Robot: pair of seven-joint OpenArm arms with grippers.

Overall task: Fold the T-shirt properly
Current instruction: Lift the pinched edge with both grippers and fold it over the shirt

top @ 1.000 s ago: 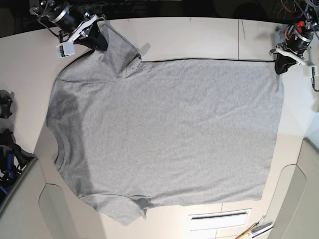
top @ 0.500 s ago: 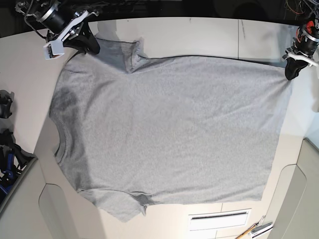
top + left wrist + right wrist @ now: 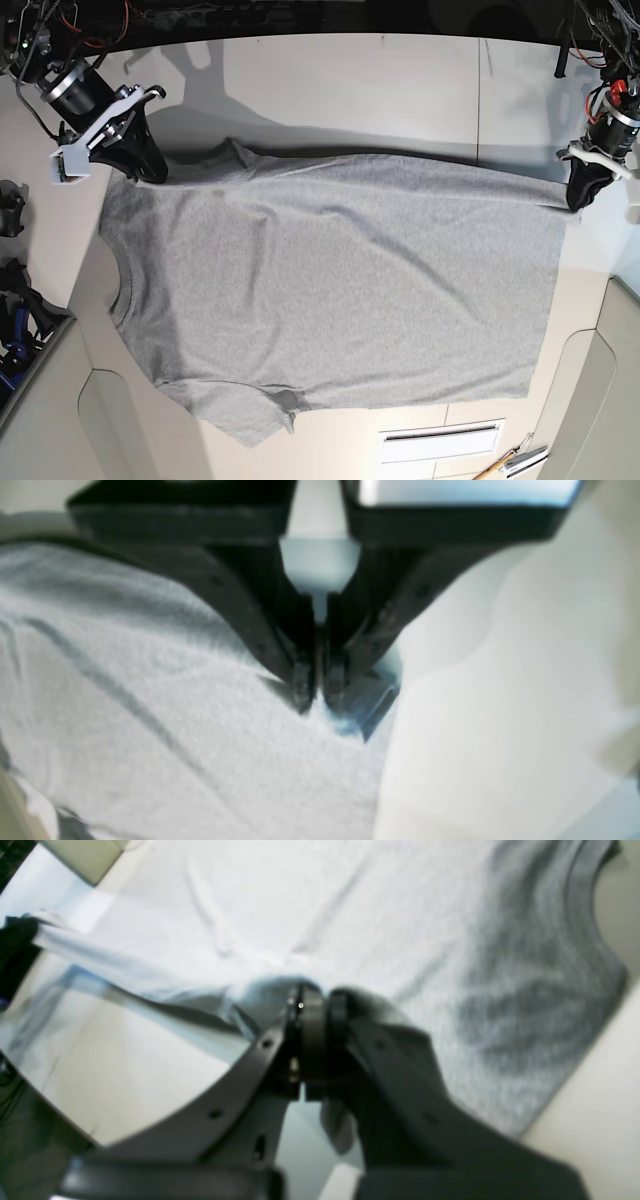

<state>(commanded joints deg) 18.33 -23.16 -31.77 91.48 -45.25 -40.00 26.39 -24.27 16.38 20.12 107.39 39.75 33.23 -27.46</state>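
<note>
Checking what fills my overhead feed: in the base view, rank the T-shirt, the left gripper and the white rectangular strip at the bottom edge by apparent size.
1. T-shirt, by far the largest.
2. Left gripper and white rectangular strip: too close to rank surely.

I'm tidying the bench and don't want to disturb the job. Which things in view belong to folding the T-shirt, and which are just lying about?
Part of the job:
- T-shirt
- left gripper
- right gripper

Just lying about:
- pen-like orange tool
- white-topped item beside it
</note>
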